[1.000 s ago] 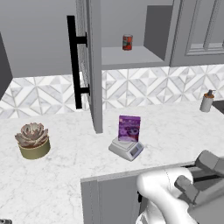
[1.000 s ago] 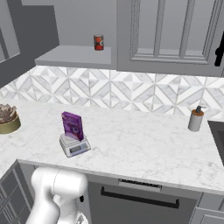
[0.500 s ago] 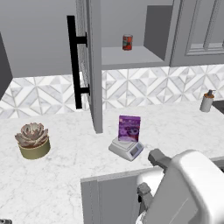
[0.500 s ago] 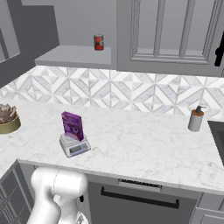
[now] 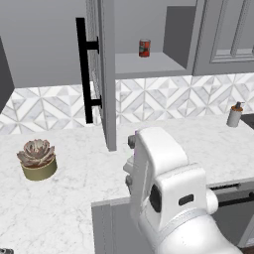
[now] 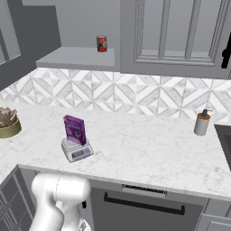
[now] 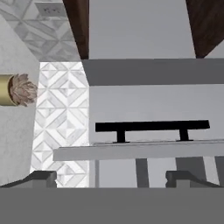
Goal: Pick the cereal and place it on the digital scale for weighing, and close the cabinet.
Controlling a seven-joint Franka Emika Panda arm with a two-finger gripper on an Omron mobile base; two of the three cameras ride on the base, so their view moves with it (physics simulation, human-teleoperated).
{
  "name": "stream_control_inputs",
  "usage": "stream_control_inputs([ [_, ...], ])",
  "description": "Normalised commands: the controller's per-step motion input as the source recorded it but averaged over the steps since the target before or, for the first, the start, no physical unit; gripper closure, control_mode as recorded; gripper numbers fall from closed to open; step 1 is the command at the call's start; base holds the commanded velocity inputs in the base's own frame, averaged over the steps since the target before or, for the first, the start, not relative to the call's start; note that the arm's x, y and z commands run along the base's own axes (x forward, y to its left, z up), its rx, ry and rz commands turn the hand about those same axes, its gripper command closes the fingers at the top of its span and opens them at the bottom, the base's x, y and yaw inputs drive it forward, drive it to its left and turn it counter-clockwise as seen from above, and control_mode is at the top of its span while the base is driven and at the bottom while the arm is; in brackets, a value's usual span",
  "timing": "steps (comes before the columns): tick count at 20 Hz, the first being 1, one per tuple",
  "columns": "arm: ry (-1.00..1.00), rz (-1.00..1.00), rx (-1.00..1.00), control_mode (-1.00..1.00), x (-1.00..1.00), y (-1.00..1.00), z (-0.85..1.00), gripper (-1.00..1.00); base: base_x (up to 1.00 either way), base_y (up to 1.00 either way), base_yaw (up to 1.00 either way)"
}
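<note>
The purple cereal (image 6: 74, 129) box stands upright on the square platter of the digital scale (image 6: 77, 150), on the marble counter. In the left base view my arm hides both. The cabinet door (image 5: 106, 74) stands open, edge toward me, its black bar handle (image 5: 85, 74) on the left face. In the hand view, which is rolled sideways, the handle (image 7: 151, 126) lies just beyond my gripper (image 7: 113, 179). The gripper is open, with its fingertips (image 7: 41, 178) wide apart and nothing between them.
A small red can (image 5: 144, 48) sits on the open cabinet shelf. A potted succulent (image 5: 37, 158) stands at the counter's left and a soap dispenser (image 6: 201, 122) at its right. My white arm (image 5: 163, 193) rises close in front of the counter edge.
My arm has swung up and left in the left base view and now covers the cereal and scale. The cereal stays on the scale and the door has not moved.
</note>
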Motion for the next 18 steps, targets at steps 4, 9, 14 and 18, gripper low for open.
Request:
stream_control_inputs([
  [4, -0.01, -0.05, -0.08, -1.00, 0.68, 0.28, -0.31, -1.00, 0.00, 0.00, 0.00],
  [9, 0.00, -0.07, -0.08, -1.00, 0.53, 0.18, -0.27, -1.00, 0.00, 0.00, 0.00],
  [14, -0.02, -0.07, -0.05, -1.00, 0.37, 0.08, -0.13, -1.00, 0.00, 0.00, 0.00],
  [18, 0.00, -0.07, -0.06, -1.00, 0.35, 0.20, -0.11, -1.00, 0.00, 0.00, 0.00],
])
